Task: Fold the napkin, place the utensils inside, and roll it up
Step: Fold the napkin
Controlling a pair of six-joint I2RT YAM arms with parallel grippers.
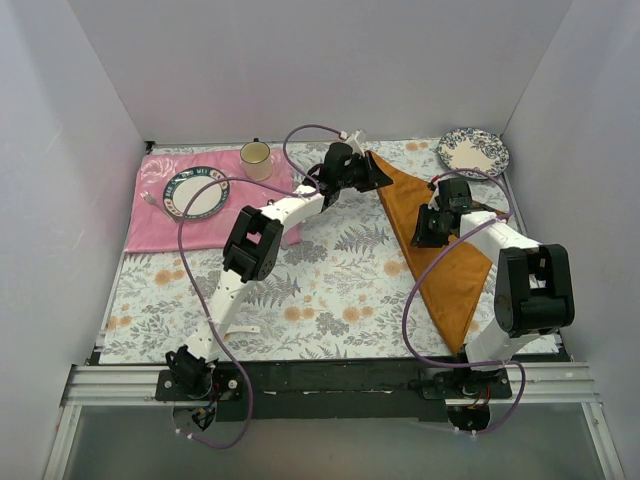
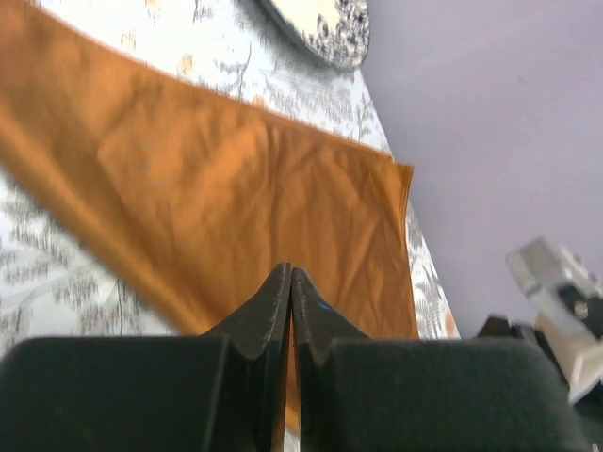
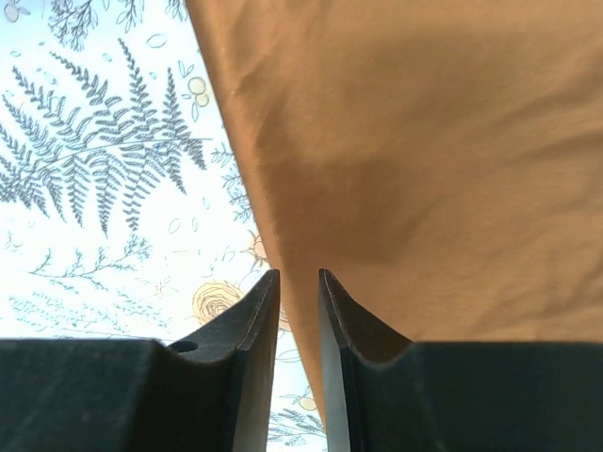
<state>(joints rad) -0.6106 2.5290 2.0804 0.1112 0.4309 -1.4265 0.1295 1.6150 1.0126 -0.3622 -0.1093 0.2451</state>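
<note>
The rust-orange napkin lies folded into a long triangle on the right of the table. My left gripper is at its far corner. In the left wrist view that gripper is shut, with nothing between the fingers. My right gripper sits over the napkin's left edge. Its jaws stand a narrow gap apart, and the napkin edge runs between them. A small white thing lies left of the green-rimmed plate, too small to tell if it is a utensil.
A pink placemat at the back left carries a green-rimmed plate and a cream cup. A blue-patterned plate stands at the back right. Grey walls close in the floral tablecloth on three sides.
</note>
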